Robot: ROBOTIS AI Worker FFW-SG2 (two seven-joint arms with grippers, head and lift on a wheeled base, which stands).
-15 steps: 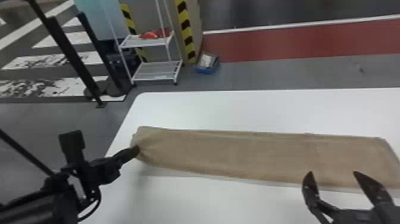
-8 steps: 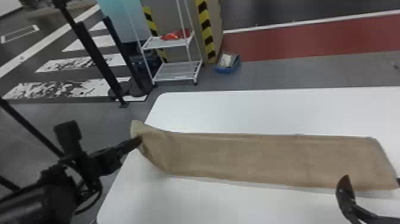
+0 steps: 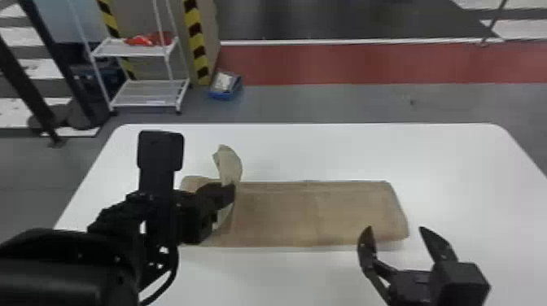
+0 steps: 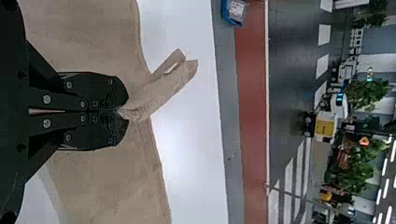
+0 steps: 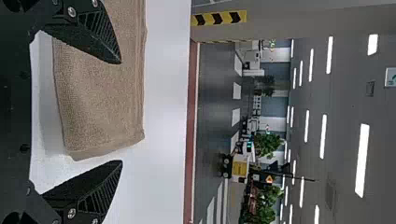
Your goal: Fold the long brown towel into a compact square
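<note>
Brown towel (image 3: 281, 215), one, long; lying across your white bench (image 3: 468, 171), its left part pinched up.
Towel body flat from your left pincer (image 3: 233, 189) rightward; left pincer closed on a fold of the cloth, a loose flap (image 3: 229, 162) of it sticking out past the tips toward the bench's far side. At the towel's right end, near its near edge, your right pincer (image 3: 394, 228), set wide and holding nothing: one finger in line with the cloth, the other beyond its end. Contact there, you cannot tell.
</note>
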